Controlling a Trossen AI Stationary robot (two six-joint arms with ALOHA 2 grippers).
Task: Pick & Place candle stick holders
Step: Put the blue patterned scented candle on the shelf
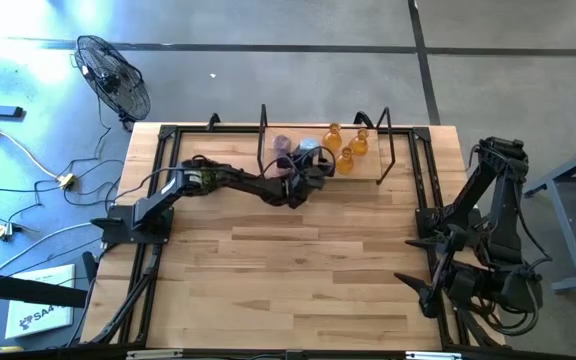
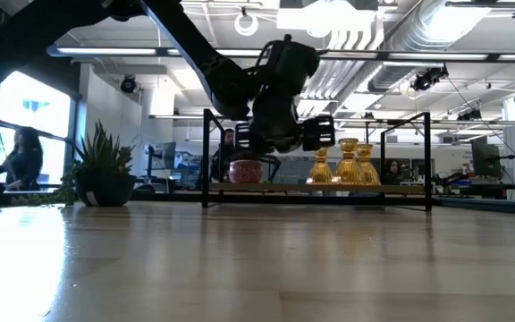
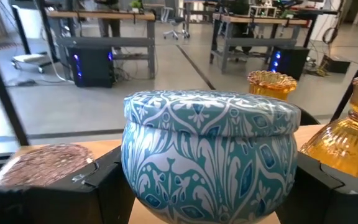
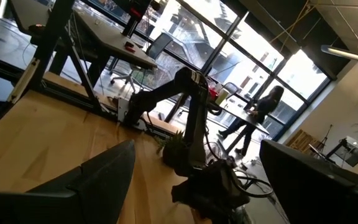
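Note:
A light blue patterned candle stick holder (image 3: pixel 207 155) sits between the two fingers of my left gripper (image 1: pixel 311 165) at the far middle of the table. A pink holder (image 3: pixel 42 163) stands close on one side of it. Amber holders (image 3: pixel 353 137) stand on the other side, three of them (image 1: pixel 346 148) in the high view. All are within a black metal frame (image 2: pixel 429 161). My right gripper (image 4: pixel 197 168) waits open with nothing in it at the table's near right (image 1: pixel 418 285). My left gripper pinches the light blue holder at its bulging sides (image 3: pixel 132 174), one dark finger (image 3: pixel 104 180) on each side. The fingers come level from the table's near side. The holder stands upright; whether its bottom is lifted clear does not show.
The pink and amber holders crowd the blue one on both sides, with the frame's black uprights (image 1: pixel 262 135) around them. Bare wood (image 1: pixel 298 270) spreads across the table's middle and near part. A fan (image 1: pixel 113 75) stands on the floor beyond the far left corner.

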